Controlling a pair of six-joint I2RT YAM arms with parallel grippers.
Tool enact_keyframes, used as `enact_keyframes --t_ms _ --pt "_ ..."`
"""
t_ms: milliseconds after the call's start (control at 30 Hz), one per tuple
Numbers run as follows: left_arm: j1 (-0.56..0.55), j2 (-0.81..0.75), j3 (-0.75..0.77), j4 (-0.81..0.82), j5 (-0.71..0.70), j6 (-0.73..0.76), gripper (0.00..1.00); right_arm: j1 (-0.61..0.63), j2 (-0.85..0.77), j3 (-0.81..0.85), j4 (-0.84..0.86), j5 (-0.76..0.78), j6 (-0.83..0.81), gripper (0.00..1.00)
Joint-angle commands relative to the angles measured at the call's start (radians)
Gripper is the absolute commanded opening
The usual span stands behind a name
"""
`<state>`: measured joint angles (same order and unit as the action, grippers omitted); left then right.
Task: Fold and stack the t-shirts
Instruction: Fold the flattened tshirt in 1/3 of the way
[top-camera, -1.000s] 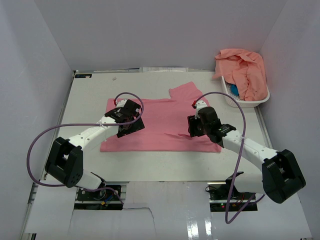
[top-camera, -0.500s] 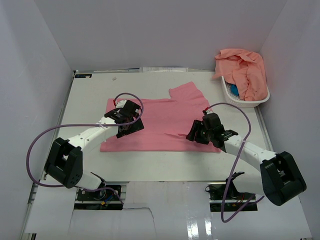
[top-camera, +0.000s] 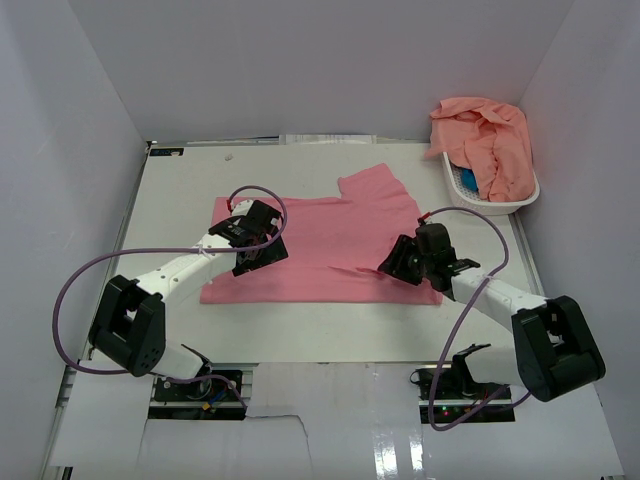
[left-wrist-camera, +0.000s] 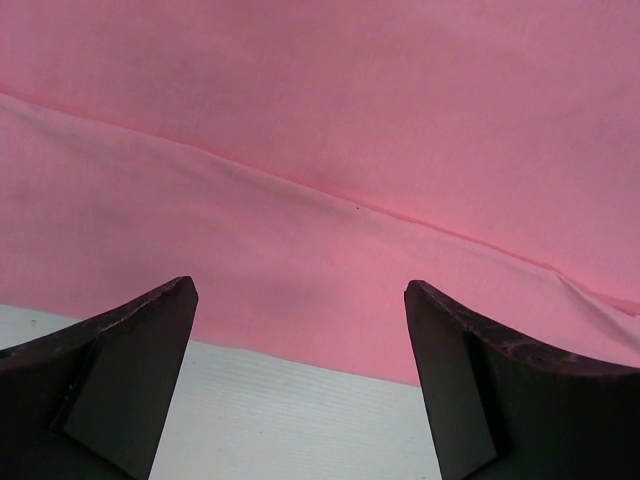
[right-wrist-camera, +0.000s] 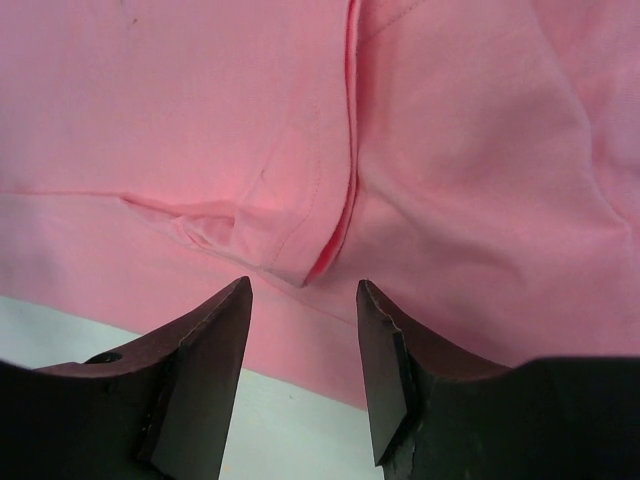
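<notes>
Bright, even light throughout — soft faint shadows, close dark fingers (left-wrist-camera: 120, 390) slightly blurred.

A rose-pink t-shirt (top-camera: 330, 240) lies flat on the table (top-camera: 180, 200), partly folded over itself, with one short sleeve jutting toward the far side. Salmon-peach t-shirts (top-camera: 492, 135) lie crumpled, heaped in the white basket (top-camera: 497, 209).

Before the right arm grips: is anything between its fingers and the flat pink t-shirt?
Nothing visible does. The right gripper, fingers apart, is over the near edge of the pink t-shirt.
</notes>
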<state>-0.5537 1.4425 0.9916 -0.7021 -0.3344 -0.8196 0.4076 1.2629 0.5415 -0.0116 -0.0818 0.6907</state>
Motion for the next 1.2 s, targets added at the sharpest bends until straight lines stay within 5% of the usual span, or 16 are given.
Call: enact_keyframes --t_ms 0,467,667,900,1167 --pt "-0.005 -0.033 0.002 0.010 -0.026 0.007 0.96 -0.018 0.029 0.014 0.070 -0.053 0.006 0.52" --pt "-0.005 -0.034 -0.002 0.009 -0.035 0.011 0.96 -0.032 0.102 0.034 0.139 -0.110 0.010 0.31" --pt "-0.005 -0.045 -0.014 0.007 -0.041 0.010 0.96 -0.032 0.110 0.035 0.156 -0.116 0.007 0.08" --pt "-0.005 -0.059 -0.022 0.004 -0.046 0.010 0.97 -0.030 0.159 0.103 0.159 -0.125 -0.048 0.08" --pt "-0.005 -0.056 -0.027 0.001 -0.046 0.005 0.97 -0.030 0.369 0.380 0.121 -0.211 -0.192 0.10"
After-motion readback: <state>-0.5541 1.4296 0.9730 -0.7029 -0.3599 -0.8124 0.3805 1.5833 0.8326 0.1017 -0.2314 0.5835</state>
